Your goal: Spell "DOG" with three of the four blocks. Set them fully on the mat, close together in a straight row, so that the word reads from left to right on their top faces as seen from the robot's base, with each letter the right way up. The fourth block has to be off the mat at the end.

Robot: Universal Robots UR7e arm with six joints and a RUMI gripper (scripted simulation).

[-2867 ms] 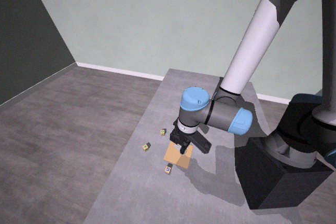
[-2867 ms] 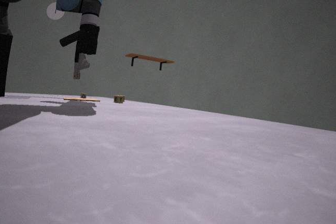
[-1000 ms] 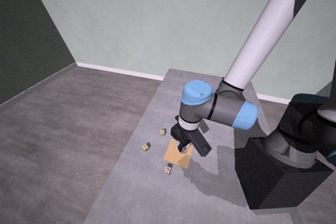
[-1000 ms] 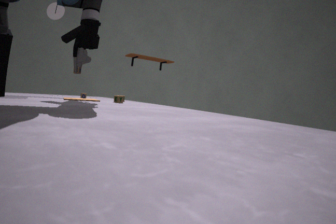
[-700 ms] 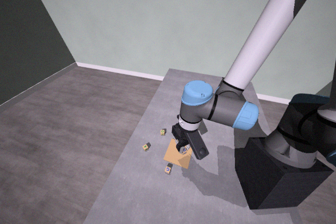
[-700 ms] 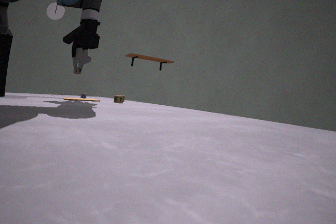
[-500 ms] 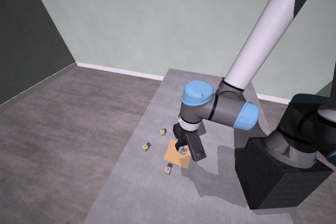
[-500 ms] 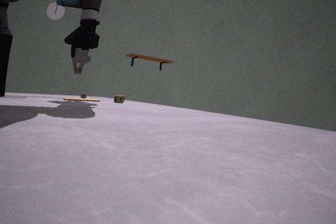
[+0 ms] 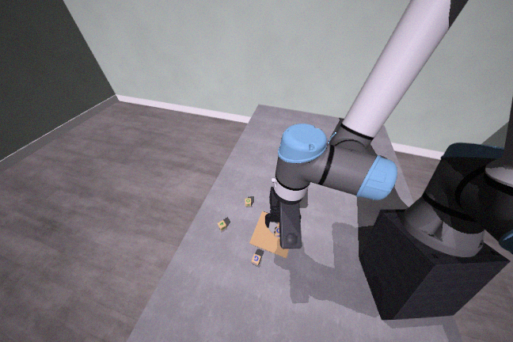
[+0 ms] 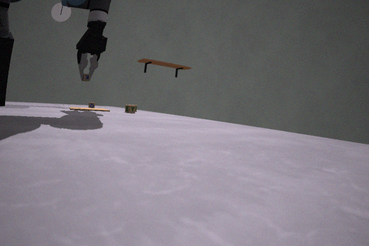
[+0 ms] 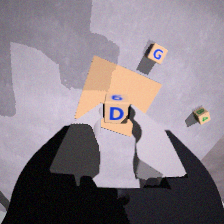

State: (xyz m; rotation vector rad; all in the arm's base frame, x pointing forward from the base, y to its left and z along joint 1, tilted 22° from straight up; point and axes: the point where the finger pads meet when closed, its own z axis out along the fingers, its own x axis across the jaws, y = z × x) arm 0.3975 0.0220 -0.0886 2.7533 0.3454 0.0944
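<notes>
My gripper [image 9: 276, 230] [image 10: 86, 76] [image 11: 115, 105] is shut on the D block [image 9: 277, 230] [image 10: 86, 77] [image 11: 116, 114] and holds it above the mat [image 9: 263, 238] [image 10: 76, 109] [image 11: 135, 80]. The wrist view shows its blue D; the exterior view shows a blue K on a side. The G block [image 9: 256, 259] [image 11: 157, 53] lies on the table beside the mat, with a blue G on top. The O block [image 9: 248, 201] lies off the mat, its green top letter small. A block with a green top letter [image 9: 222, 224] [image 11: 202, 116], too small to read surely, also lies off the mat.
The robot's base stands on a dark pedestal [image 9: 423, 269] at the right in the top view. The table's long edge runs beyond the two blocks with green top letters. A wall shelf [image 10: 164, 63] hangs in the background. The arm's shadow falls across the table.
</notes>
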